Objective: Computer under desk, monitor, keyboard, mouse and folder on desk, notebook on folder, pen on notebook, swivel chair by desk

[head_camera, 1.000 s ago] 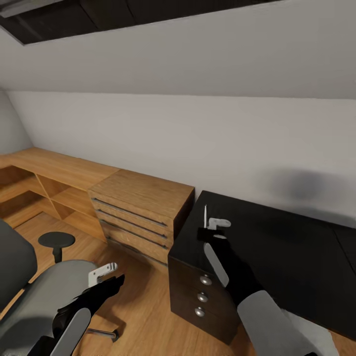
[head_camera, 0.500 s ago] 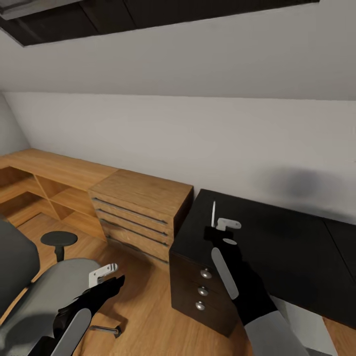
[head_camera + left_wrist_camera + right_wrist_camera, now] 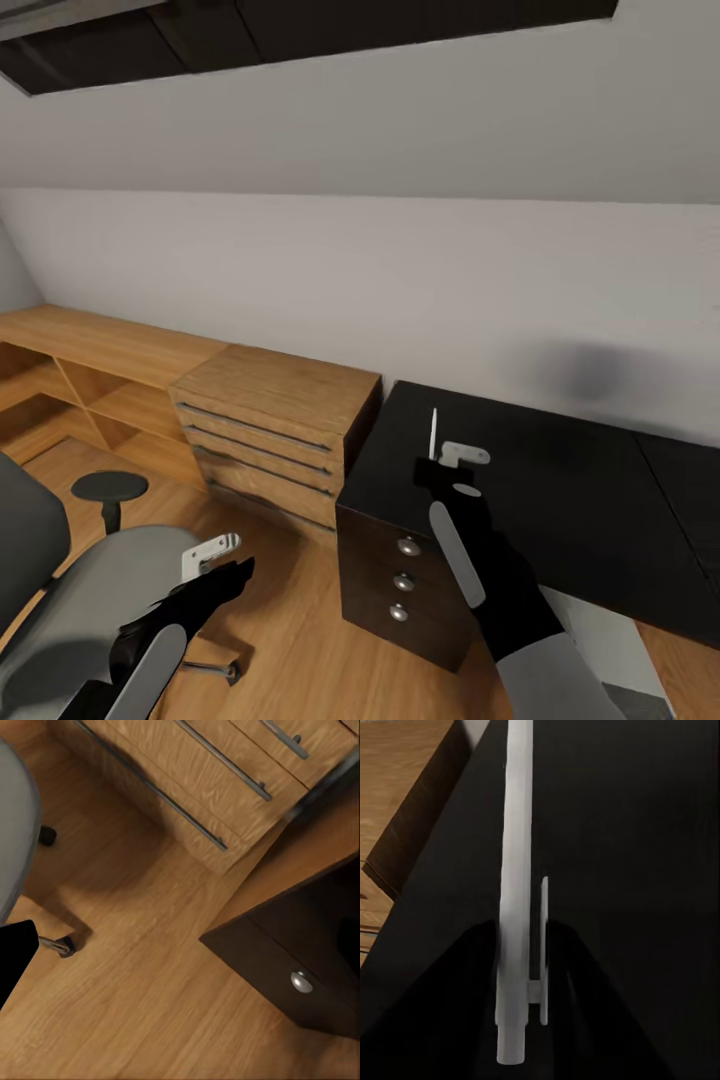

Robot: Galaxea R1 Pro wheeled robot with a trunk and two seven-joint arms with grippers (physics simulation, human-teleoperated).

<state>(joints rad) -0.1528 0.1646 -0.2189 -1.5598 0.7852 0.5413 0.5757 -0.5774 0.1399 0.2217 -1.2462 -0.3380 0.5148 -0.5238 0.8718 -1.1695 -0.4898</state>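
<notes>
My right gripper (image 3: 436,463) is shut on the thin white pen (image 3: 432,432), which stands upright above the left end of the glossy black desk (image 3: 570,500). In the right wrist view the pen (image 3: 517,870) runs between the two dark fingers (image 3: 472,990) over the black desk top (image 3: 645,832). Over the floor just right of the grey seat of the swivel chair (image 3: 80,610), my left gripper (image 3: 222,560) stands open with nothing in it. The chair's black armrest (image 3: 110,487) shows behind the seat.
A black three-drawer unit (image 3: 400,580) sits under the desk's left end, also in the left wrist view (image 3: 300,975). A light wood drawer-and-shelf cabinet (image 3: 270,420) stands against the wall beside it. Between the chair and the drawers lies wood plank floor (image 3: 290,640). A dark-framed skylight (image 3: 300,30) is overhead.
The right gripper carried the pen a little to the right over the desk, then held still. The view has drifted slightly. The left arm has not moved.
</notes>
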